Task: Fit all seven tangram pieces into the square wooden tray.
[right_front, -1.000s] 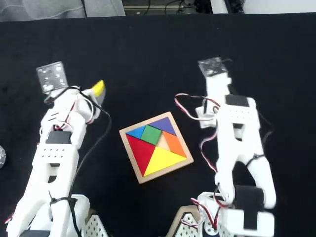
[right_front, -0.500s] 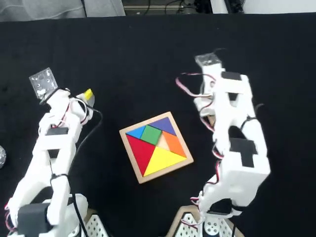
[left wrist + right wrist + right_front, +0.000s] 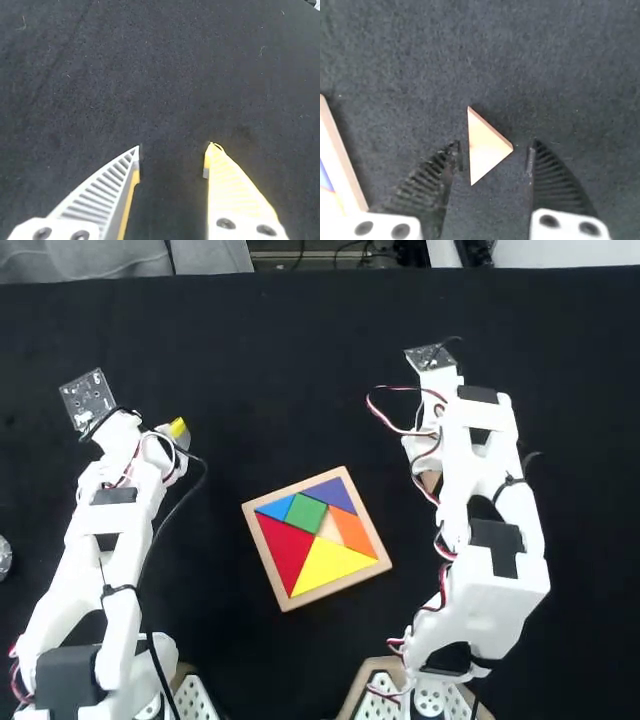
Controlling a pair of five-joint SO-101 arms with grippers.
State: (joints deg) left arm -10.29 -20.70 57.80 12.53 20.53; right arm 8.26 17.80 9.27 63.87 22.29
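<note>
The right gripper, jaws spread, straddles a pale triangle near the tray, while the left gripper gapes over black cloth.

The right gripper is hovering with fingers spread, straddling a pale triangle lying flat on the black tabletop. The tray rim is lying nearby.

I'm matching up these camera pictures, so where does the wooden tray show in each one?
High view: tray mid-picture on the black cloth.
Right wrist view: the tray's pale rim off to one side of the right end effector.
Left wrist view: black cloth ahead of the left end effector.
Shared landmark: the black cloth.
</note>
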